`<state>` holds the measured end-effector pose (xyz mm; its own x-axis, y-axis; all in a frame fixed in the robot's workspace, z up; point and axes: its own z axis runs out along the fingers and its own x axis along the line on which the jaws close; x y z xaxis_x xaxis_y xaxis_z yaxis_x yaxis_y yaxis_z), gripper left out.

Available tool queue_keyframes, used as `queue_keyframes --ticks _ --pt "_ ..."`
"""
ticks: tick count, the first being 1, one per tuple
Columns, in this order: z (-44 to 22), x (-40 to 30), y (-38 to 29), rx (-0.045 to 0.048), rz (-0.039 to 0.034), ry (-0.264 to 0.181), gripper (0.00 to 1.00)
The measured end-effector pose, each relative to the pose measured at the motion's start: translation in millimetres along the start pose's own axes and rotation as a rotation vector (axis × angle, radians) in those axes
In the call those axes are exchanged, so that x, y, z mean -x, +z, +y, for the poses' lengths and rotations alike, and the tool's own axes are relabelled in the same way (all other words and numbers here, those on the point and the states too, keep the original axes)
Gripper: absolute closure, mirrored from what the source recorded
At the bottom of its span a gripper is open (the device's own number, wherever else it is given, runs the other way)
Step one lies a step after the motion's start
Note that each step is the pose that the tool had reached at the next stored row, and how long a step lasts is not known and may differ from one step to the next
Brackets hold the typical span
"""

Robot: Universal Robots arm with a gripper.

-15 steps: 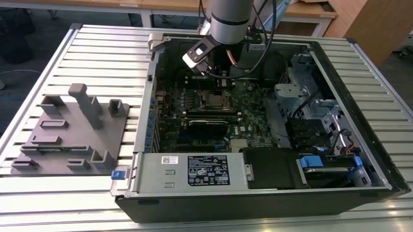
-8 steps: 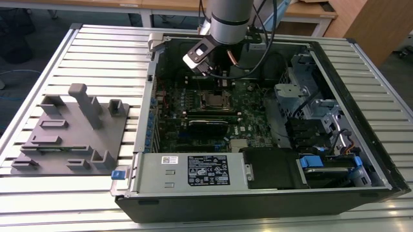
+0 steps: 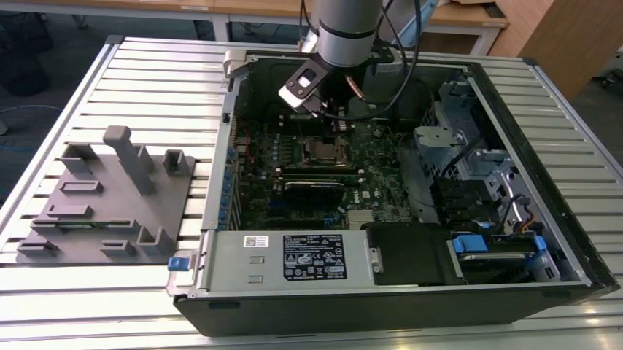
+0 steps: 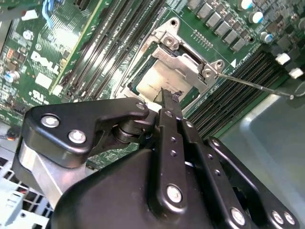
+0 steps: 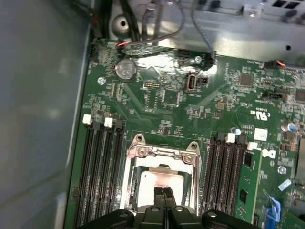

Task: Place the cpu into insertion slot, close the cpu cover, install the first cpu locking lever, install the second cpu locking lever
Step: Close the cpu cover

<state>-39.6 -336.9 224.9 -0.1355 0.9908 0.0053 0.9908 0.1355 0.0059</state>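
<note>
Hovering directly above the cpu (image 5: 150, 183), my end effector (image 5: 164, 192) is pinched narrow and holds nothing. The chip sits in the insertion slot (image 5: 135, 181) under the cpu cover (image 5: 162, 155), and a locking lever (image 4: 252, 86) juts sideways.

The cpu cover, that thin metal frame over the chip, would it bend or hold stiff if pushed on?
The cpu cover looks like thin sheet metal, so probably light and slightly springy. It seems hinged along one edge, so a push would likely swing it rather than slide it. Its window over the cpu leaves narrow rails that may flex.
</note>
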Motion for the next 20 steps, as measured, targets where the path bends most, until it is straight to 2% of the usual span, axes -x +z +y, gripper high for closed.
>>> queue_keyframes --ticks 20 --pt "-0.9 -0.1 0.2 -0.0011 0.0012 -0.199 0.89"
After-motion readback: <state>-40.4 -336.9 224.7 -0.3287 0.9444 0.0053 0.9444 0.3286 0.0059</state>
